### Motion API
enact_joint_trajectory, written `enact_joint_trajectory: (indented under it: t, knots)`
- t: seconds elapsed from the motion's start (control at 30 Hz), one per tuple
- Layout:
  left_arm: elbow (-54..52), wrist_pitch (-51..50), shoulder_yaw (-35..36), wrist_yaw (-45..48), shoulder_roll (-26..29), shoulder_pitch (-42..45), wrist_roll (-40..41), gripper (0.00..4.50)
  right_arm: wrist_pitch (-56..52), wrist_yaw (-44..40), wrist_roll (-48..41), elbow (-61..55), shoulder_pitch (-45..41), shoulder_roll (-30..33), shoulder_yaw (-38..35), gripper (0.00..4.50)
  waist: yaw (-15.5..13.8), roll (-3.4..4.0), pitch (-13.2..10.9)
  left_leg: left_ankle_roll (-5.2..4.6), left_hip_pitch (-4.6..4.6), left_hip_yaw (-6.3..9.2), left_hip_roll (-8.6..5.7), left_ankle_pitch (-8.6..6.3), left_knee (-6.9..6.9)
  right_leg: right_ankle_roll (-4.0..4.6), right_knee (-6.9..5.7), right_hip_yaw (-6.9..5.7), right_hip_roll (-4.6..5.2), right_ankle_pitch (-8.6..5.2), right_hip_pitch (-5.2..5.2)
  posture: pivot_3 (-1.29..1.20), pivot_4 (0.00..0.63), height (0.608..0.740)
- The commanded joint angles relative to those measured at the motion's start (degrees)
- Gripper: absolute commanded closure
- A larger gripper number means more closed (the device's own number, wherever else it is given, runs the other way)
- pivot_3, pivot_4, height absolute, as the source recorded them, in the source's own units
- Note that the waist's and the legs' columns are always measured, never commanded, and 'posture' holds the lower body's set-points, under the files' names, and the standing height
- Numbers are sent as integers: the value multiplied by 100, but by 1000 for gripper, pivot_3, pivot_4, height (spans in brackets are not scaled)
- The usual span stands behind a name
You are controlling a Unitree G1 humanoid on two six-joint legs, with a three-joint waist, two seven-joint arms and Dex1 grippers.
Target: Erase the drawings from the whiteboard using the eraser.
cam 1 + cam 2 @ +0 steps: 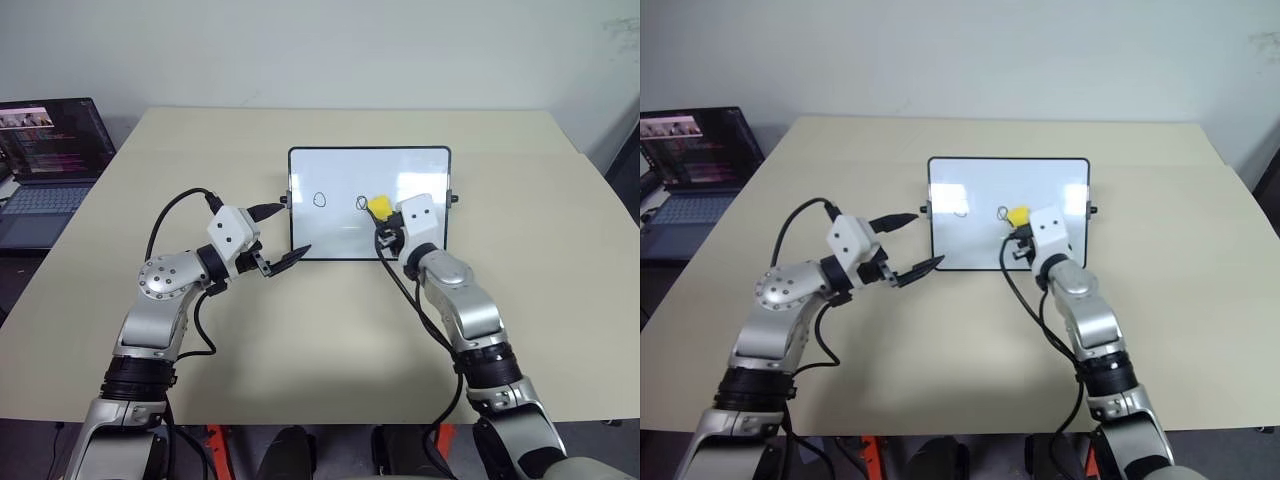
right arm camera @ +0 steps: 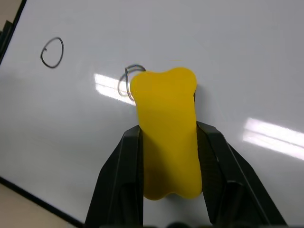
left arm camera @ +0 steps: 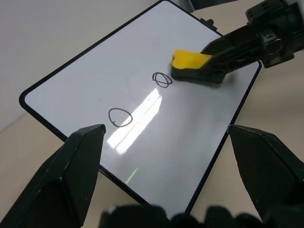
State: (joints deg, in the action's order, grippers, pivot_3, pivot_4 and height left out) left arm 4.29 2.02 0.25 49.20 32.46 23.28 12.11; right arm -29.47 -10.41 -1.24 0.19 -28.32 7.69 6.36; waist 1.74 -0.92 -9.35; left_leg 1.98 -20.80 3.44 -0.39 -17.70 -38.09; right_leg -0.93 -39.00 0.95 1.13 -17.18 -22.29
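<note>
Your right tool [image 2: 166,156] is clenched on the eraser [image 2: 166,133], one black finger on each long side. The eraser sits on the whiteboard [image 1: 340,170], its front end right beside one oval drawing [image 3: 163,79], partly overlapping it in the right wrist view. A second oval [image 3: 120,117] lies further toward the board's left, apart from the eraser. The whiteboard stands upright mid-table [image 1: 300,340]. Your left tool [image 1: 285,235] is released, fingers spread, at the board's left lower corner. A laptop [image 1: 50,160] sits off the table's left edge.
</note>
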Motion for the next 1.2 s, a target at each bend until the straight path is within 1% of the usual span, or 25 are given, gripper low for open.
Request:
enact_joint_trajectory:
  t: [0.03,0.13,0.23,0.43,0.63,0.83,1.03,1.2]
  knots:
    - [-79,108,70,-2,46,132,-4,0,-312,-92,75,-150,308,323,-150,3272,-5,-2,1,0,0,2,-1,0,-1,0,0,-2,0,0,1,0,150,740]
    - [-71,110,69,14,45,132,0,0,-365,-152,47,-298,447,499,-195,3272,-2,-3,2,0,0,1,-1,0,-2,0,0,-1,0,0,2,0,150,740]
    - [-62,116,56,18,30,145,-4,0,-365,-153,12,-417,437,516,-238,3272,-2,-3,2,0,1,2,-1,0,-2,0,-1,-2,0,0,2,0,150,740]
    - [-37,144,34,19,-6,175,-4,0,-334,-105,-53,-589,35,289,-167,3272,4,-3,2,0,0,1,-1,0,-2,-1,0,0,0,0,1,0,150,740]
    - [-25,164,7,24,-41,183,-15,0,-121,-277,0,-752,-503,34,158,3272,27,0,-1,0,-8,-1,2,0,7,0,2,-1,-3,0,-13,0,150,740]
    - [-45,176,3,8,-49,174,-16,0,410,-584,130,-404,-865,-37,602,3272,12,0,-1,1,-19,-1,0,-1,10,0,14,-1,0,0,-18,0,150,740]
    - [-68,167,4,-11,-56,171,-23,0,1109,-1112,682,119,-1187,306,1283,3272,14,0,-1,0,-17,0,0,-1,9,0,10,-2,0,0,-20,0,150,740]
    - [-111,146,16,-31,-63,144,-24,0,1396,-1198,833,551,-1296,358,1273,3272,13,0,-1,1,-17,-2,0,0,9,0,9,-1,0,0,-21,0,150,740]
